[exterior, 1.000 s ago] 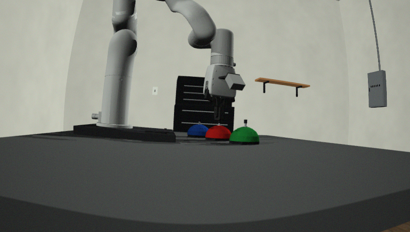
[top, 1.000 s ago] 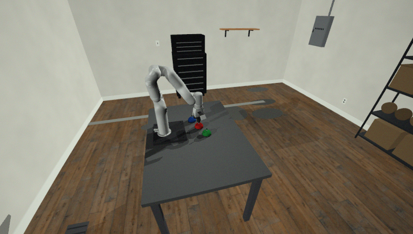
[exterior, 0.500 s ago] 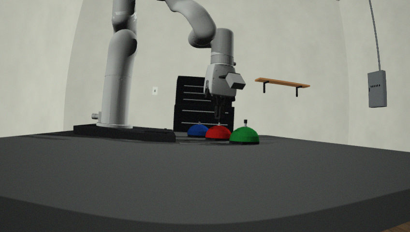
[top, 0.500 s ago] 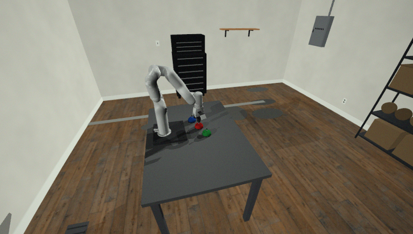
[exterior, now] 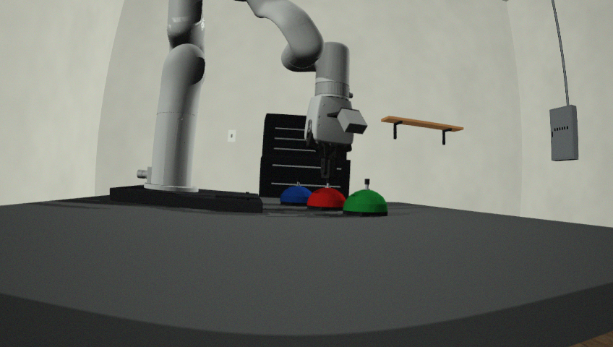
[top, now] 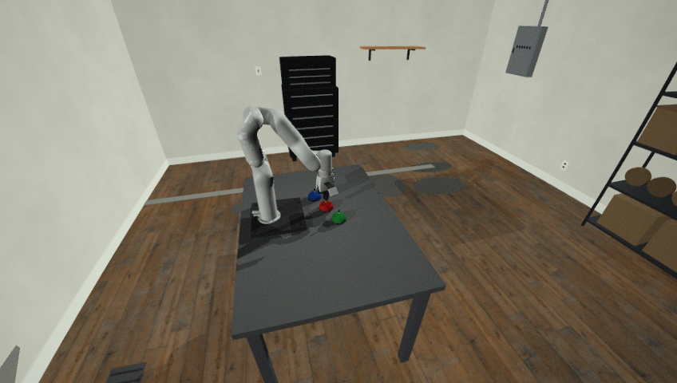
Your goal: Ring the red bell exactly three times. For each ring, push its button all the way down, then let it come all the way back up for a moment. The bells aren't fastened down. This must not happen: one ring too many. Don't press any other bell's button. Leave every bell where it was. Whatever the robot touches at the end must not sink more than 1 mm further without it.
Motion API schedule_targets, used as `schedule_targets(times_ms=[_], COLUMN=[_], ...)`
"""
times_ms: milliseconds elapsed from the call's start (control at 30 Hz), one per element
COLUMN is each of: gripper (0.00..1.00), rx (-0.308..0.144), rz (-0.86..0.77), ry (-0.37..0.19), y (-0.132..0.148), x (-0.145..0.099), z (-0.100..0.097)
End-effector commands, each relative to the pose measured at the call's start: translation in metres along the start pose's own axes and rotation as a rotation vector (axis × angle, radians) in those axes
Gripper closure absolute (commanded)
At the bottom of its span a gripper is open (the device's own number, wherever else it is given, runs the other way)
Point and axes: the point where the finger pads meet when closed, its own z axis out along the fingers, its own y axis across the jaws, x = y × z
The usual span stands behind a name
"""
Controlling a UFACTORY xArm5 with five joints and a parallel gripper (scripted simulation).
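The red bell [exterior: 326,198] sits on the dark table between a blue bell [exterior: 295,194] and a green bell [exterior: 365,202]. It also shows in the top view [top: 326,206]. My gripper [exterior: 326,173] is shut and empty, pointing straight down right above the red bell's top. A small gap shows between the fingertips and the dome; the red bell's button is a small stub just under the tips. The green bell's button [exterior: 366,183] stands up tall. In the top view the gripper [top: 326,195] hangs over the red bell.
The arm's base [top: 268,218] stands on a black plate at the table's far left. The blue bell [top: 314,195] and the green bell [top: 338,217] lie close on either side of the red one. A black drawer cabinet [top: 309,101] stands behind the table.
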Motion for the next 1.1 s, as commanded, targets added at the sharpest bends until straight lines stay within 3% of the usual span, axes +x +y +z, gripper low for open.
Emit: schedule_targets(times_ms=[0, 1067], gripper=[1.0, 1.0], rx=[0.003, 0.003], rz=[0.0, 0.0], ry=[0.001, 0.001], y=[-0.0012, -0.0019], x=[0.0003, 0.0], z=[-0.0009, -0.0071])
